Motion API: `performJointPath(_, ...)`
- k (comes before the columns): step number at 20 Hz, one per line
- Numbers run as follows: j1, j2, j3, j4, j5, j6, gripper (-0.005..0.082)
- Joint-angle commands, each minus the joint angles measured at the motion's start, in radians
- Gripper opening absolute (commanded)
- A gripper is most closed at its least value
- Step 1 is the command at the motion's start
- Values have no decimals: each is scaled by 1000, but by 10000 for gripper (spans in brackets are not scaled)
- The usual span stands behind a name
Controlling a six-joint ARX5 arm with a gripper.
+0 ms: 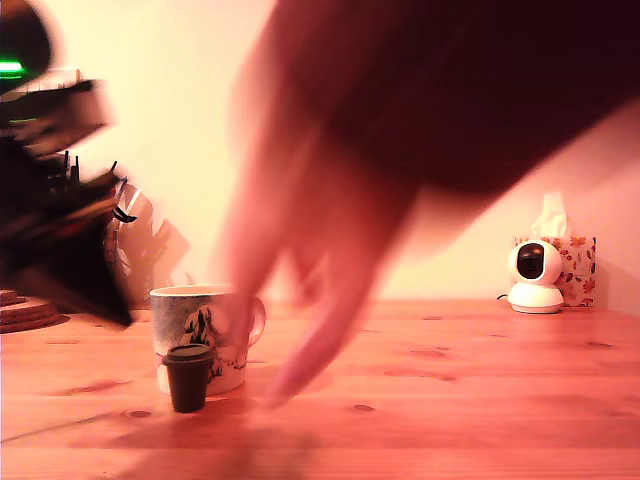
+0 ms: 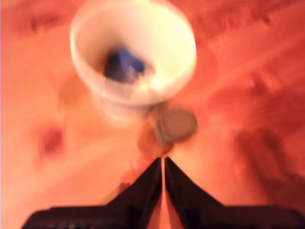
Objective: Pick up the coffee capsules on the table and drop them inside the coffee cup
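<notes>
The claw (image 2: 163, 161) pinched nearly closed, empty; 1 blue capsule (image 2: 125, 64) inside the cup (image 2: 192, 55); 1 dark capsule (image 1: 189, 377) beside it.

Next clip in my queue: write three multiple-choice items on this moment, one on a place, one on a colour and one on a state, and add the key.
1. Where is the near-black capsule?
A) inside the coffee cup
B) upright on the table, close beside the coffee cup
C) between the gripper's fingers

2. What colour is the capsule in the cup?
A) blue
B) green
C) white

3. How is the gripper?
A) wide open
B) shut on a capsule
C) shut, holding nothing

Key:
1 B: the exterior view shows it standing on the table right in front of the coffee cup.
2 A: the wrist view looks down into the cup at a blurred blue shape.
3 C: in the wrist view its fingers meet with only a thin line between them, and nothing is held there.
</notes>
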Motion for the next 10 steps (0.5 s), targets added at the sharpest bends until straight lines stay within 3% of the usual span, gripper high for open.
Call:
performJointPath(1,-7,-69,-45,35,0,-13,-24)
performJointPath(10,-88,-272,-115,105,-3,-1,-24)
